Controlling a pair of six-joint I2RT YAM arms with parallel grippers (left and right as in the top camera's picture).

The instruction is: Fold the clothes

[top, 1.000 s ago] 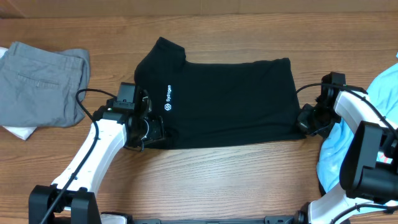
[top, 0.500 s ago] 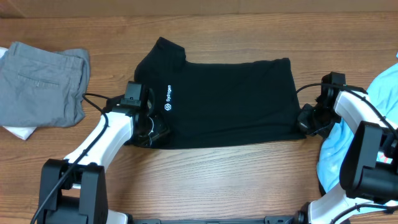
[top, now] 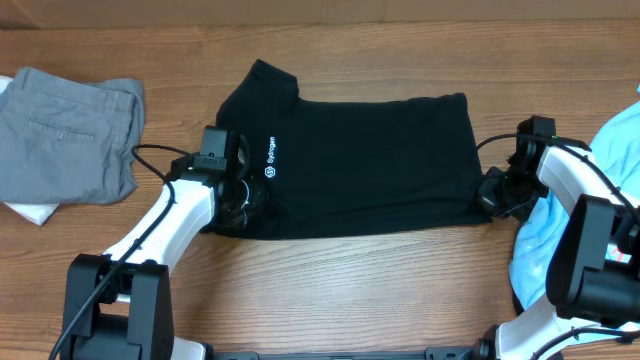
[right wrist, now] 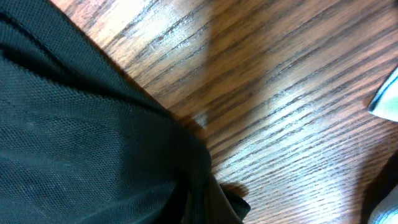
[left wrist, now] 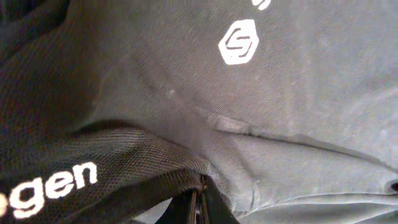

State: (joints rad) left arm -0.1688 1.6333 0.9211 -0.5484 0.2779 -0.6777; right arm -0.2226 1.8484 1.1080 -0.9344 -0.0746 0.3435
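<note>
The black shirt (top: 370, 165) lies flat in the middle of the desk (top: 380, 290), collar end toward the left arm. The left jaws are closed tight on its near-left corner. The right jaws pinch its near-right corner, just beside the blue T-shirt (top: 620, 140).

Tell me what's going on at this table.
Two robot arms are folding a black short-sleeved collared shirt with white logo marks, spread flat on the wooden table. The left gripper pinches its near edge at the collar end; the right gripper pinches the hem-end corner. Nothing is lifted yet. Grey trousers lie folded to the left, a light blue T-shirt to the right.
</note>
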